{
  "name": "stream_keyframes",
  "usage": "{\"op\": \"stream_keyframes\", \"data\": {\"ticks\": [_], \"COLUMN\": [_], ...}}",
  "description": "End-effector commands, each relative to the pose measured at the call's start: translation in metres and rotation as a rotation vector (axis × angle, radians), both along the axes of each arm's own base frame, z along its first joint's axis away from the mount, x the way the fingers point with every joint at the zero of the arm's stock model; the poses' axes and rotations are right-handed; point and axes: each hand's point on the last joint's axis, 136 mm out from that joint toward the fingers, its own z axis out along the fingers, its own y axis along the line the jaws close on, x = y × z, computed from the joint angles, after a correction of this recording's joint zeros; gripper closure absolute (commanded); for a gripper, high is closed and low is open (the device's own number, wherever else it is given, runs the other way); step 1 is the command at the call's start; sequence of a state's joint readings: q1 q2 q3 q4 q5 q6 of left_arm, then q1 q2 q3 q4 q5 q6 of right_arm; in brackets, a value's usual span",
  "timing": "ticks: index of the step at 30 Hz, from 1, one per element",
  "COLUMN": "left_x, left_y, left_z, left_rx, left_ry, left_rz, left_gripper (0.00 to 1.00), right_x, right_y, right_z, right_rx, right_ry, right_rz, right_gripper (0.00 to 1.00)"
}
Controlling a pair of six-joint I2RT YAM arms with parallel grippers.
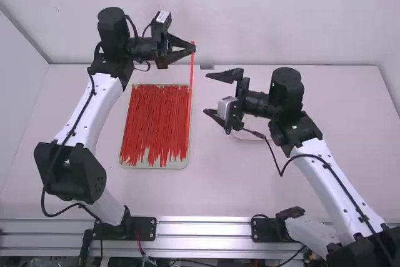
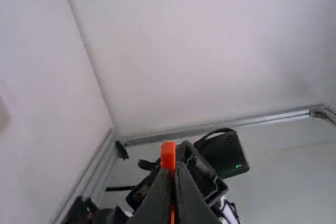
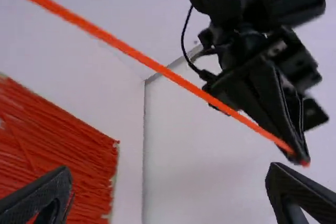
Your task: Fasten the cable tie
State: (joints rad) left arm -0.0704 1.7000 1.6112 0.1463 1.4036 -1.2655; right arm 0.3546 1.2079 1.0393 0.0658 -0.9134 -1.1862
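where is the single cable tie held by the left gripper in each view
High view: the cable tie hangs upright from the left gripper, by the far right corner of the pile of ties.
Left wrist view: its orange end sticks out of the shut gripper.
Right wrist view: it crosses as a long diagonal line.
Shared landmark: the left gripper clamping one end.

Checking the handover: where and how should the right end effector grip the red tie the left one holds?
Midway down the cable tie, from the right, near the open right end effector: it hangs straight, top pinched in the left end effector.
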Motion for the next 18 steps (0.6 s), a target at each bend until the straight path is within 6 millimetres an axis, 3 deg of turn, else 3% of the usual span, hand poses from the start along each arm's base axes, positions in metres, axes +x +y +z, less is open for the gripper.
{"op": "stream_keyframes", "data": {"ticks": [1, 9, 13, 15, 18], "left_x": [-0.007, 0.011, 0.016, 0.02, 0.024], "left_y": [0.001, 0.007, 0.005, 0.005, 0.008], "left_z": [0.008, -0.002, -0.002, -0.002, -0.003], "left_rx": [-0.007, 0.003, 0.005, 0.006, 0.007], "left_ry": [0.026, 0.113, 0.109, 0.108, 0.109], "left_rz": [-0.038, 0.075, 0.102, 0.125, 0.15], "left_gripper": [0.98, 0.98, 0.98, 0.98, 0.98], "right_x": [-0.008, -0.055, -0.071, -0.08, -0.083], "right_y": [0.007, 0.015, 0.008, 0.004, 0.0], "right_z": [-0.001, 0.02, 0.027, 0.028, 0.029], "right_rx": [-0.034, 0.039, 0.069, 0.085, 0.092], "right_ry": [-0.141, -0.236, -0.246, -0.246, -0.243], "right_rz": [0.053, 0.295, 0.38, 0.438, 0.462], "right_gripper": [0.02, 0.01, 0.16, 0.32, 0.4]}}
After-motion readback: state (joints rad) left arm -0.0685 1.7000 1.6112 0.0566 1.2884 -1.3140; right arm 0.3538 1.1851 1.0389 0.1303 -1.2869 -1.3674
